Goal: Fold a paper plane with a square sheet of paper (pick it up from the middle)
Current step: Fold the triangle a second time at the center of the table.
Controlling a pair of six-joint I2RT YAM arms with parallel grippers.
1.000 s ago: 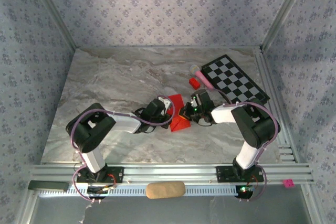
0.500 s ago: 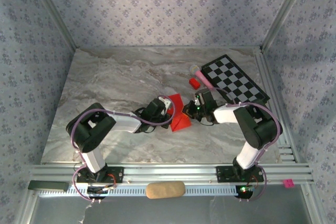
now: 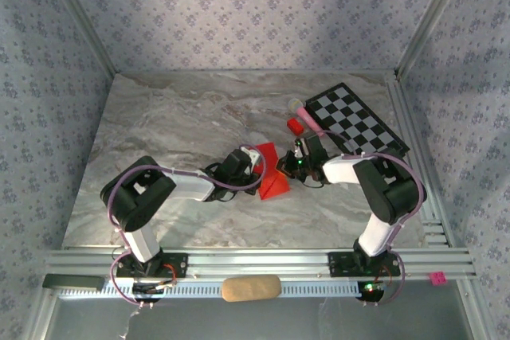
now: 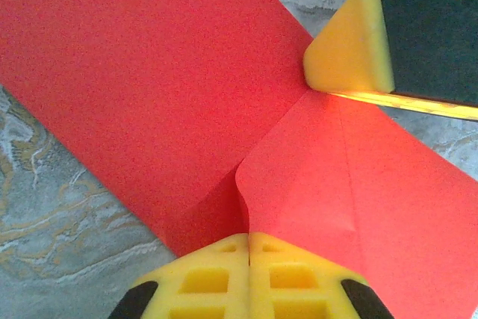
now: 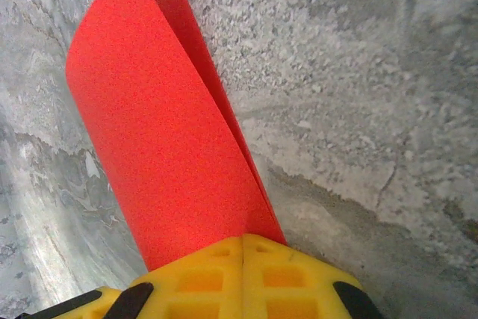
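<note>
The square sheet of paper (image 3: 271,185), bright red, lies loosely folded on the marble table between both grippers, with one flap raised. It has the form of a creased sheet, not of a pointed paper plane. In the left wrist view a curled fold of the paper (image 4: 164,95) runs straight into my left gripper (image 4: 249,238), whose yellow jaws are shut on it. A yellow finger (image 4: 347,42) of the right gripper touches the paper's far edge. In the right wrist view a doubled strip of the paper (image 5: 164,140) rises from my right gripper (image 5: 243,240), shut on it. Seen from above, the left gripper (image 3: 255,166) and right gripper (image 3: 288,166) face each other.
A black-and-white checkerboard (image 3: 356,121) lies at the back right. A small red block (image 3: 296,125) and a pink object (image 3: 307,117) sit just left of it, close behind the right gripper. A tan pad (image 3: 250,287) rests on the front rail.
The right gripper has drawn slightly back and to the right along the paper. The left gripper has stayed where it was, still shut.
</note>
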